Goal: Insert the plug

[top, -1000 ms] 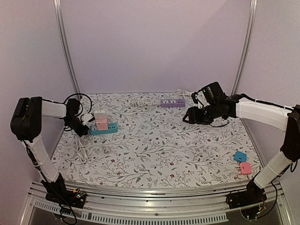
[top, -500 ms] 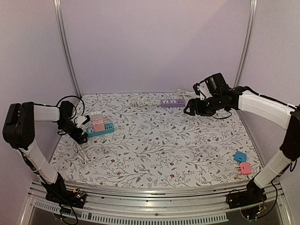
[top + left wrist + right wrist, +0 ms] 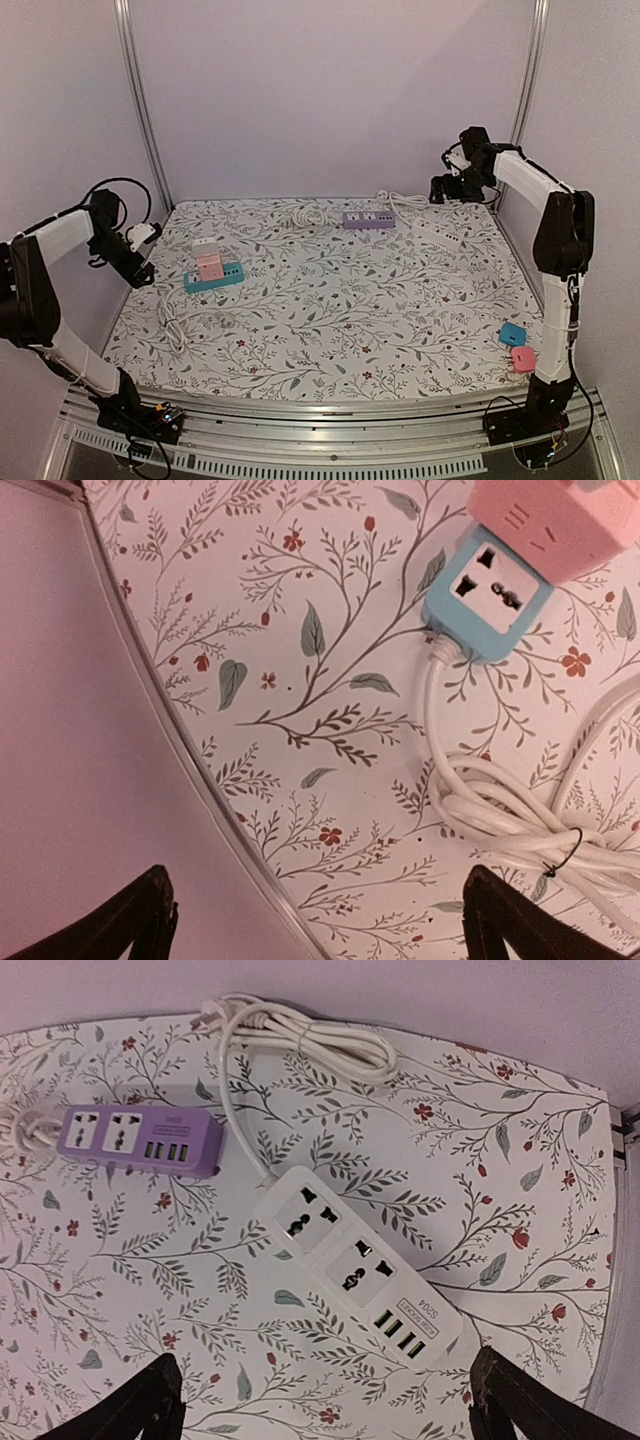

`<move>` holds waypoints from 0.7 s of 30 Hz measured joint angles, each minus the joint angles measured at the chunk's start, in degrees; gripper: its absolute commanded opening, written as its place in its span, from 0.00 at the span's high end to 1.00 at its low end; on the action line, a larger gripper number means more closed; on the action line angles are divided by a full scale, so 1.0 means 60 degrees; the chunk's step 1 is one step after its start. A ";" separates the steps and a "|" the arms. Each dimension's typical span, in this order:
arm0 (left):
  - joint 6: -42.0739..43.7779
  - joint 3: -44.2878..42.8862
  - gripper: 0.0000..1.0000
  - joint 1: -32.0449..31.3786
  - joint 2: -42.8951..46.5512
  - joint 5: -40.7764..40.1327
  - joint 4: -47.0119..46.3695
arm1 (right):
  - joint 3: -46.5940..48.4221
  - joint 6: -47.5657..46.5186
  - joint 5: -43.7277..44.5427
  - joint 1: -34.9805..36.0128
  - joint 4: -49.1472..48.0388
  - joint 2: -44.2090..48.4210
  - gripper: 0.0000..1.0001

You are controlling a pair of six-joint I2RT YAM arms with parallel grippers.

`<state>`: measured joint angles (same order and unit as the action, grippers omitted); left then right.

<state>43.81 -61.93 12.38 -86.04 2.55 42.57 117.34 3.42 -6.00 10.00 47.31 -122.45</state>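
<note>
Floral table cover (image 3: 340,300) spans the whole work area. Left arm (image 3: 60,235) is out at the left edge, raised off the cover. Left gripper (image 3: 320,930) is released, fingers spread wide with nothing between them, looking down on the cover's border by the wall. Right arm (image 3: 530,185) is up at the far right corner. Right gripper (image 3: 325,1405) is likewise spread and empty, above the white power strip (image 3: 355,1265), which lies slantwise. Purple power strip (image 3: 140,1138) lies near it, toward the far middle, apart from the white one. Teal power strip (image 3: 214,275) is on the left side, well clear of the left gripper. Pink plug (image 3: 210,264) stands seated in the teal strip, one socket bare at the cord end. A coiled white cord (image 3: 520,820) lies just beside that end. Another cord bundle (image 3: 310,1040) sits at the far edge. Loose blue plug (image 3: 512,333) and loose pink plug (image 3: 523,359) lie side by side near the right front, far from both grippers.
</note>
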 measured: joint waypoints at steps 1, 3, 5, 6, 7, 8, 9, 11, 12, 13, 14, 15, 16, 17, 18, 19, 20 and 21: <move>0.0022 -0.0026 0.01 0.0029 0.0270 0.0022 0.0200 | 0.0565 -0.0506 0.0215 -0.0095 0.0335 -0.0627 0.01; -0.0036 -0.0229 0.01 -0.0051 0.0710 0.0182 0.0739 | 0.1337 -0.1399 0.0441 -0.0146 0.0852 -0.1657 0.01; -0.0171 -0.0546 0.00 -0.0131 0.1067 0.0321 0.1173 | 0.1679 -0.2186 0.0543 -0.0127 0.1231 -0.2444 0.01; -0.0280 -0.0725 0.00 -0.0149 0.1260 0.0379 0.1362 | 0.1800 -0.2561 0.0612 -0.0106 0.1453 -0.2823 0.01; -0.0375 -0.0892 0.01 -0.0153 0.1468 0.0437 0.1534 | 0.1953 -0.2900 0.0670 -0.0106 0.1668 -0.3195 0.01; -0.0459 -0.1020 0.00 -0.0153 0.1672 0.0488 0.1650 | 0.2091 -0.3311 0.0987 -0.0106 0.1734 -0.3453 0.01; -0.0539 -0.1129 0.01 -0.0160 0.1891 0.0543 0.1770 | 0.2477 -0.3468 0.1009 -0.0109 0.1763 -0.3657 0.01; -0.0652 -0.1249 0.01 -0.0219 0.2302 0.0608 0.1993 | 0.3042 -0.3781 0.1122 -0.0102 0.1949 -0.3989 0.01; -0.0696 -0.1264 0.01 -0.0266 0.2459 0.0652 0.2065 | 0.3275 -0.3942 0.1195 -0.0117 0.2022 -0.4164 0.01; -0.0747 -0.1268 0.01 -0.0357 0.2623 0.0707 0.2171 | 0.3457 -0.4025 0.1275 -0.0127 0.2051 -0.4309 0.01; -0.0790 -0.1268 0.00 -0.0463 0.2743 0.0750 0.2259 | 0.3610 -0.4138 0.1308 -0.0153 0.2091 -0.4466 0.01; -0.0831 -0.1268 0.01 -0.0605 0.2845 0.0794 0.2361 | 0.3690 -0.4266 0.1373 -0.0178 0.2120 -0.4619 0.01; -0.0871 -0.1268 0.01 -0.0758 0.2914 0.0831 0.2448 | 0.3719 -0.4357 0.1413 -0.0189 0.2146 -0.4681 0.01; -0.0918 -0.1268 0.01 -0.0889 0.2951 0.0874 0.2532 | 0.3741 -0.4437 0.1486 -0.0208 0.2182 -0.4685 0.01; -0.0962 -0.1268 0.00 -0.1013 0.2973 0.0936 0.2619 | 0.3763 -0.4513 0.1530 -0.0233 0.2259 -0.4685 0.04; -0.0994 -0.1271 0.01 -0.1096 0.2973 0.0984 0.2677 | 0.3774 -0.4597 0.1574 -0.0255 0.2320 -0.4685 0.10; -0.1002 -0.1271 0.01 -0.1147 0.2965 0.0998 0.2736 | 0.3778 -0.4677 0.1559 -0.0288 0.2379 -0.4685 0.18; -0.1005 -0.1275 0.01 -0.1180 0.2958 0.1002 0.2794 | 0.3796 -0.4758 0.1545 -0.0302 0.2466 -0.4692 0.29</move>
<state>37.78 -69.58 5.30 -68.29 8.56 59.33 140.11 -25.12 3.27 8.19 62.11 -150.61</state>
